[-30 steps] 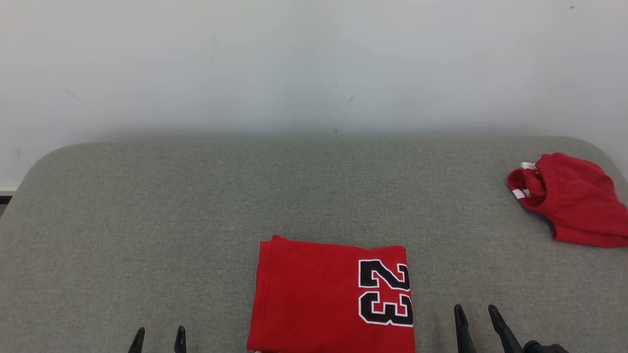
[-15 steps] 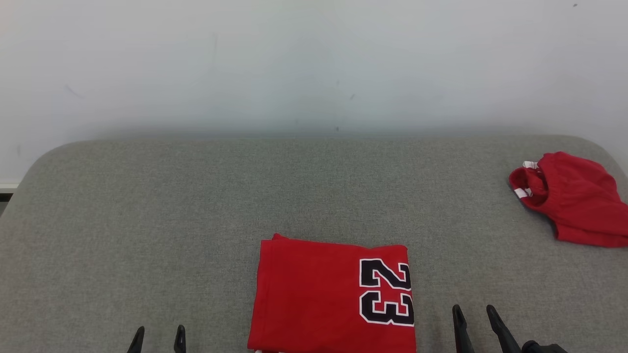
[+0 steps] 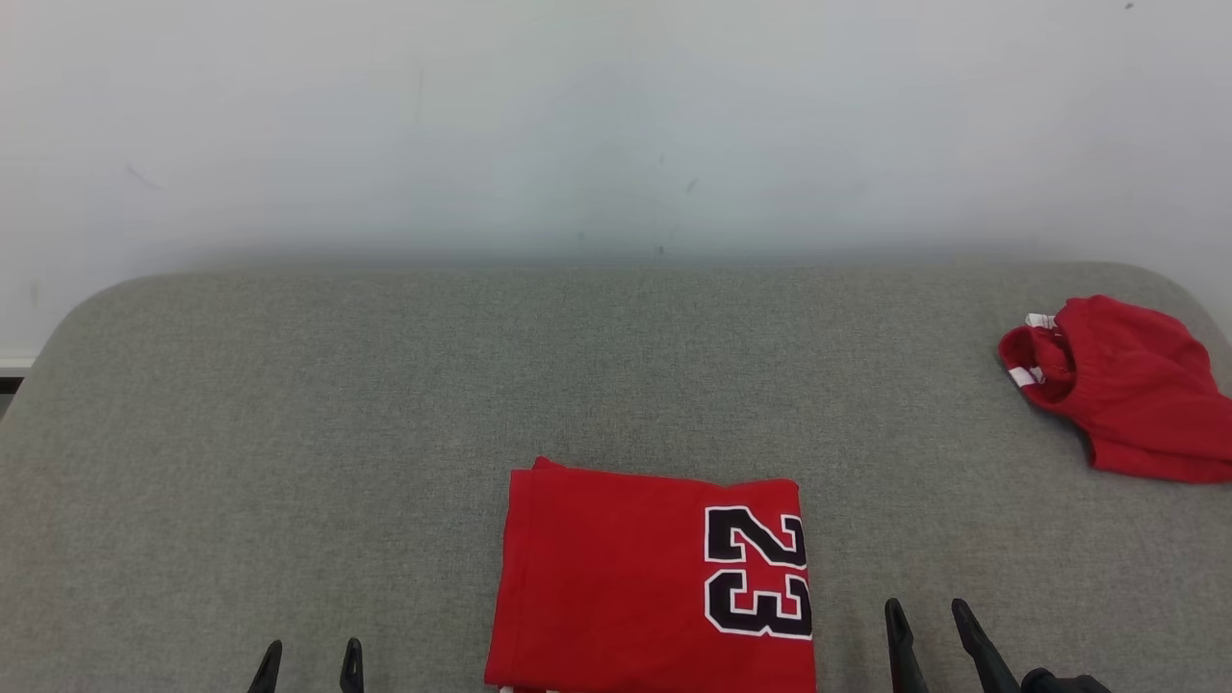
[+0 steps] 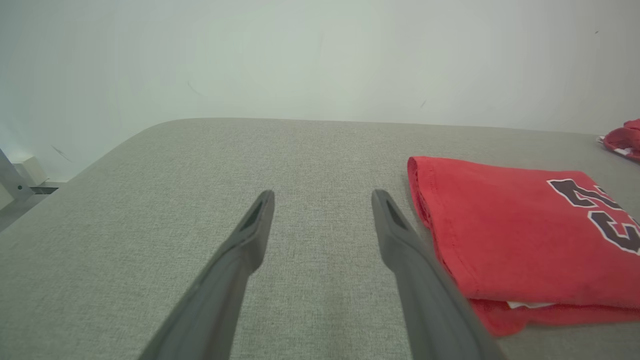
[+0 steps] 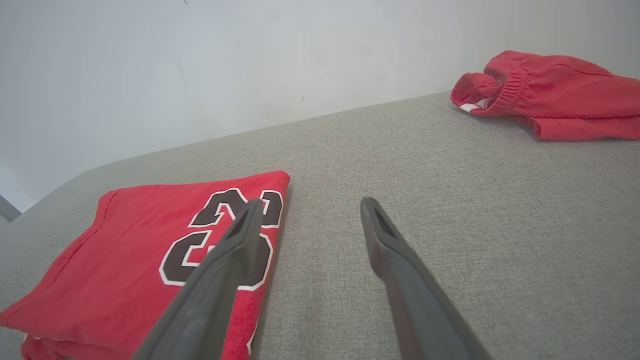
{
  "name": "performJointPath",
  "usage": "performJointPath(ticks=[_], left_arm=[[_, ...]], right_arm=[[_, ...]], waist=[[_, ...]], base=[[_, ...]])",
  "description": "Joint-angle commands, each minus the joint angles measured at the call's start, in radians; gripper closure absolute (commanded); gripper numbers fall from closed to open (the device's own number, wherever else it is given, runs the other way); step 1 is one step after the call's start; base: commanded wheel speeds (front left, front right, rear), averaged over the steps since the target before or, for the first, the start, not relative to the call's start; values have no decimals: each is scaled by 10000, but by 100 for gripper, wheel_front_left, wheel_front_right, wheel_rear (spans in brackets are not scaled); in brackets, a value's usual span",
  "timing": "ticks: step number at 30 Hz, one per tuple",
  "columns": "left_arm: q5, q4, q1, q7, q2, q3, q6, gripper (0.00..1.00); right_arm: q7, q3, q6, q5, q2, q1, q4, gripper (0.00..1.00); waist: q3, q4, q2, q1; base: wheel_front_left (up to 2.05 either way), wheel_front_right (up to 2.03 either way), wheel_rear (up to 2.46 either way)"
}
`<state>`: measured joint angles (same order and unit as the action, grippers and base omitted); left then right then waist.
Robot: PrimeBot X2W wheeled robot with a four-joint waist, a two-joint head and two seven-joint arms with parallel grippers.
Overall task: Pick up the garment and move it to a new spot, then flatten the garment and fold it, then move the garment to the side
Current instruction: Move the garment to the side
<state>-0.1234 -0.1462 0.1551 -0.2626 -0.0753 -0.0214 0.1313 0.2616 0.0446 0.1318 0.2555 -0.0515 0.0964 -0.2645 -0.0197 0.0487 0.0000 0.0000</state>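
I have the shirt (image 3: 635, 577) lying folded into a neat red rectangle at the near middle of the grey cloth-covered table (image 3: 385, 404), its black, white-edged number 23 (image 3: 756, 573) turned sideways on the half toward my right arm. A sliver of white shows between the layers at its near edge in the left wrist view. My left gripper (image 3: 312, 650) sits low over the table to the left of the shirt, well clear of it. Its two dark fingers are spread wide with nothing between them but bare cloth. My right gripper (image 3: 926, 608) is just beside the shirt's right edge, fingers likewise spread wide and holding nothing. From the right wrist camera, one finger (image 5: 235, 250) lines up over the number, but I cannot tell whether it touches the fabric. Far off at the table's right edge lies a smaller crumpled red garment (image 3: 1126, 385) with a bit of white trim. A pale wall (image 3: 577, 125) rises behind the table.
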Motion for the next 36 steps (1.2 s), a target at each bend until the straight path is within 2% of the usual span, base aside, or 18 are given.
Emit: performJointPath(ticks=[1,16,22,26,36], left_arm=[[-41,17,-46,-25,-41,-9,-14,0],[-36,59,18,-25,-2,-67,-14,0],[-66,77,-15,-25,21,-84,-14,0],[-70,16,-157,-25,44,28,-14,0],[-89,-188,-545,-25,90,604,-13,0]], right_arm=[[42,18,-23,77,22,-77,17,0],[42,44,-23,-1,23,-37,-3,0],[42,353,-23,284,25,-390,-7,0],[40,774,-23,86,-56,-1432,-1229,0],[-389,1164,-23,271,-107,-4211,-5502,0]], waist=[[12,6,0,0],[54,14,0,0],[74,21,0,0],[130,100,0,0],[288,799,0,0]], base=[[0,0,0],[0,0,0],[0,0,0],[0,0,0],[0,0,0]])
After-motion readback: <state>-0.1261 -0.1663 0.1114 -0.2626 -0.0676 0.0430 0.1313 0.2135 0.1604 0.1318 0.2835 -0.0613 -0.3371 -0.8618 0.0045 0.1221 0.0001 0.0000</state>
